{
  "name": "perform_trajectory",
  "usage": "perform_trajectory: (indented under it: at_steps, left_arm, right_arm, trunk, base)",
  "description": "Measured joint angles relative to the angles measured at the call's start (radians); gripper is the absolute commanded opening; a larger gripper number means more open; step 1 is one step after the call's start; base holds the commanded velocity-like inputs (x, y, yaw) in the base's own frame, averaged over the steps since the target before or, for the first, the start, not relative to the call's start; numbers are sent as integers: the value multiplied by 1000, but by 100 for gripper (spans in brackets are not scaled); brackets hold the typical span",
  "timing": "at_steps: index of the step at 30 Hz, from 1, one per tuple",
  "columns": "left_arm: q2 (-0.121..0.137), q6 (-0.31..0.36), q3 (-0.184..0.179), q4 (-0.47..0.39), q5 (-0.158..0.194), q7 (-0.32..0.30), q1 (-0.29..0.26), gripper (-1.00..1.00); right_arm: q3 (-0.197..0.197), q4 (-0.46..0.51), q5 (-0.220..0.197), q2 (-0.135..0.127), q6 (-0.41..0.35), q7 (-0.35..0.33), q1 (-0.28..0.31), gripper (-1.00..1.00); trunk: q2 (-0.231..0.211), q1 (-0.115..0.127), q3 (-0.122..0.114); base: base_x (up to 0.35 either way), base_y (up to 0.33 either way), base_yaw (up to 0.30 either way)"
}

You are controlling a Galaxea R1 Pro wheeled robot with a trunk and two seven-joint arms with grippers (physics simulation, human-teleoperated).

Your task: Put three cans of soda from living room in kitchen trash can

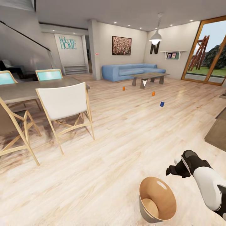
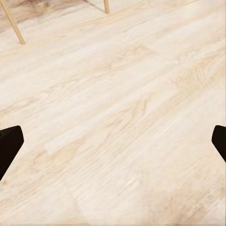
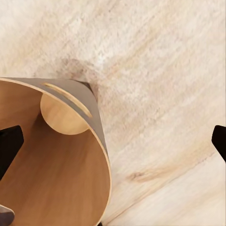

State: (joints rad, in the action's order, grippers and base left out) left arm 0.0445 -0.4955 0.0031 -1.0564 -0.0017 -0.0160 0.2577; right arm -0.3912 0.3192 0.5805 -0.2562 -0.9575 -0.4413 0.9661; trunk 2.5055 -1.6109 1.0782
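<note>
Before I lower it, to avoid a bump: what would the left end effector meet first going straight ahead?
Probably just the bare wood floor; its open fingers frame nothing else, though distance is unclear.

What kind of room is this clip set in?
Likely an open-plan home living and dining area: a blue sofa with a low table at the far end, a dining table with chairs nearby, and light wood plank floor.

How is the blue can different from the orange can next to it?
The blue can is blue; the orange can is orange. In the head view the blue can stands closer to the robot, while the orange can stands farther back, nearer the low table. Both are small upright cylinders on the wood floor, apart from each other.
</note>
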Motion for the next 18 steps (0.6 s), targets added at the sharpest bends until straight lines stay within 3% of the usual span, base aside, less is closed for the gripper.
perform_trajectory:
  at_steps: [7,18]
  left_arm:
    - [0,0,0,1,0,1,0,100]
    - [0,-1,-1,-2,0,1,0,100]
  right_arm:
    - [0,1,-1,2,0,1,-8,100]
    - [0,0,-2,8,0,1,-17,100]
  trunk:
    - [2,-3,27]
    - [2,-3,27]
  base:
    - [0,0,0]
    - [0,0,0]
